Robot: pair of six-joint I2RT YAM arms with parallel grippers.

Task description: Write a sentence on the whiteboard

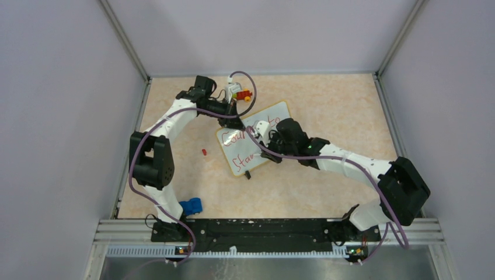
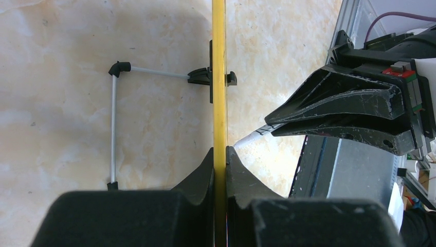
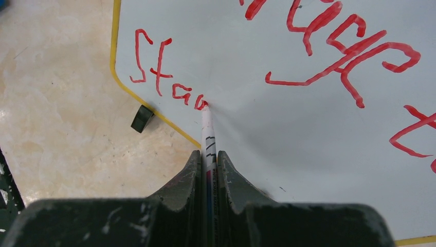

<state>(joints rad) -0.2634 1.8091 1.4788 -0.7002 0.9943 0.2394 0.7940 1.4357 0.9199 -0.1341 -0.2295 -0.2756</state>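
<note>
The whiteboard (image 1: 257,140) lies tilted on the table's middle, with red words on it: "Courage to" above and "Sta" plus a started letter (image 3: 164,85) below. My left gripper (image 2: 220,152) is shut on the board's yellow rim (image 2: 219,77) at its far side, seen edge-on. My right gripper (image 3: 208,154) is shut on a white marker (image 3: 207,131) whose red tip touches the board just after "Sta". In the top view the right gripper (image 1: 269,142) is over the board's middle and the left gripper (image 1: 232,121) is at its upper edge.
A red marker cap (image 1: 204,152) lies left of the board. A blue object (image 1: 191,206) sits near the left arm's base. A small white, yellow and red object (image 1: 238,92) stands behind the board. A black foot (image 3: 142,118) and a wire stand (image 2: 114,128) show at the board's edges.
</note>
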